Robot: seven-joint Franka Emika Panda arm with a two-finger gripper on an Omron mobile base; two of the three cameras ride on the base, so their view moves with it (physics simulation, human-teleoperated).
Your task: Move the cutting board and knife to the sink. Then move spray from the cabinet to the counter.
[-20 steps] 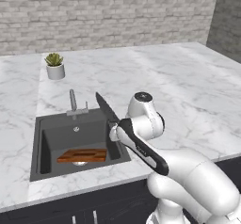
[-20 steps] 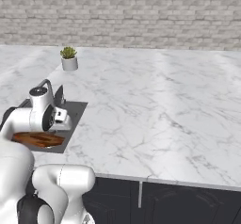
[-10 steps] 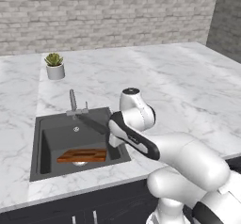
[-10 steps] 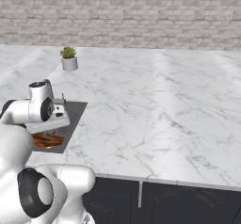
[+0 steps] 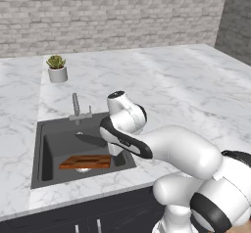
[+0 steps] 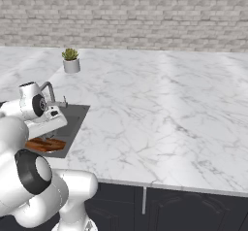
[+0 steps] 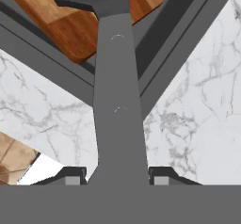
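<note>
My gripper [image 7: 116, 178] is shut on the knife [image 7: 117, 100], whose dark handle runs up between the fingertips [image 7: 73, 176]. From the left base, the knife [image 5: 90, 139] points its blade to the left, hanging low inside the sink [image 5: 49, 151]. The gripper [image 5: 112, 148] is over the sink's right half. Below the blade, the wooden cutting board [image 5: 85, 162] lies on the sink floor. From the hand, the cutting board [image 7: 70, 23] lies just beyond the knife. The right base view has the cutting board [image 6: 46, 144] in the sink [image 6: 75, 121], partly behind my arm.
The curved faucet [image 5: 76, 104] stands at the sink's back edge. A potted plant [image 5: 57, 69] sits further back on the white marble counter [image 5: 176, 85], which stretches wide to the right. The brick wall [image 5: 112, 11] closes off the back.
The arm has swung left and down. The knife, earlier raised over the sink's right rim, now hangs lower inside the basin, just above the cutting board.
</note>
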